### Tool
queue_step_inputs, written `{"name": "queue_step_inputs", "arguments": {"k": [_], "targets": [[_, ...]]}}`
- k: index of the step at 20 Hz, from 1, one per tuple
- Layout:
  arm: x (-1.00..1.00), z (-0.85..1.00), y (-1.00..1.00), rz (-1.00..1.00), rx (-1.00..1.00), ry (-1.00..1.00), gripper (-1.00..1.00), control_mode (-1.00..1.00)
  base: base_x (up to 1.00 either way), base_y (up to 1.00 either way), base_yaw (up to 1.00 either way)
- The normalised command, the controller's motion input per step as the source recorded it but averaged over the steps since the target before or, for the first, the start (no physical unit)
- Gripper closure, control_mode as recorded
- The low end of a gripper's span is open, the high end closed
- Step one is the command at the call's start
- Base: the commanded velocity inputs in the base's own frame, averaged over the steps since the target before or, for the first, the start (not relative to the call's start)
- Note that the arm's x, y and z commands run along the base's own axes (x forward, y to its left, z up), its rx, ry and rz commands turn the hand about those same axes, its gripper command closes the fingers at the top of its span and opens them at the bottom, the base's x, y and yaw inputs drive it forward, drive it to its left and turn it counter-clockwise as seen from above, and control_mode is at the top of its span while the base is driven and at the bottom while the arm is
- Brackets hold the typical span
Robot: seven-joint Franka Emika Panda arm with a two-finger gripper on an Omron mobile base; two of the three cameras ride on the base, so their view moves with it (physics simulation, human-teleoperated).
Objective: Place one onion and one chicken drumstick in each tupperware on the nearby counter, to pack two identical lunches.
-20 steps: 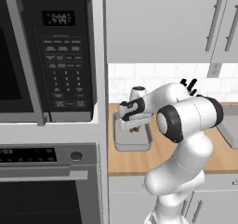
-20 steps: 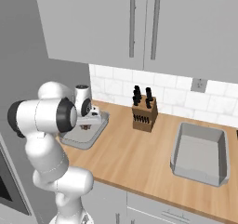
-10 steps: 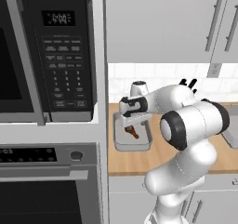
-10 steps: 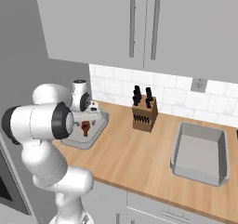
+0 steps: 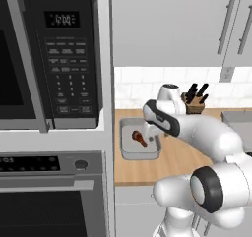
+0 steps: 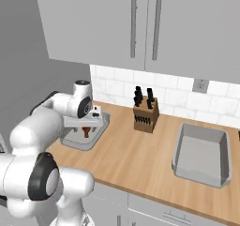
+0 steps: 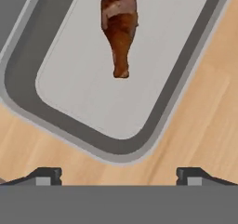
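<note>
Low in the hand view, the gripper [image 7: 119, 174] has its two dark tips spread wide w/ nothing between them, over bare wood of the counter [image 7: 200, 111] just short of the near tupperware [image 7: 69, 130]. One chicken drumstick [image 7: 120, 28] lies flat on that tray's floor, upper centre of frame, thick end toward the top edge, thin bone end pointing down toward the tips; it touches neither tip.

Left base view: same tray [image 5: 139, 154] sits centre frame, drumstick [image 5: 139, 137] inside it, gripper [image 5: 153, 131] just right of the meat and above the tray. Right base view puts the tray [image 6: 96, 137] at left centre, w/ the drumstick [image 6: 86, 131] showing dark under the hand [image 6: 96, 115].

Farther back, the knife block [image 6: 145, 115] stands upright near the tiled wall, black handles up; also seen at right in the left base view [image 5: 195, 103]. Second tupperware [image 6: 203, 154] lies well apart at the right of the right base view, nothing visible in it; the left base view catches just its corner [image 5: 237, 117].

Writing: the microwave [image 5: 64, 59], upper left of the left base view, has a lit display and keypad, but the small button labels are too blurred to read. An oven front [image 5: 49, 201] sits below it. No brand legible anywhere.
</note>
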Motion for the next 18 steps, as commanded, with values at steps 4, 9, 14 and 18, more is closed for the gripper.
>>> {"name": "queue_step_inputs", "arguments": {"k": [4, 9, 14, 18], "targets": [[-1.00, 0.50, -0.04, 0.00, 0.03, -0.05, -1.00, -1.00, 0.00, 0.00, 0.00], [-1.00, 1.00, -0.01, 0.00, 0.00, 0.00, -1.00, -1.00, 0.00, 0.00, 0.00], [-1.00, 0.96, -0.09, 0.00, 0.00, 0.00, -1.00, -1.00, 0.00, 0.00, 0.00], [-0.98, 0.73, -0.05, 0.00, 0.00, -0.11, -1.00, -1.00, 0.00, 0.00, 0.00]]}}
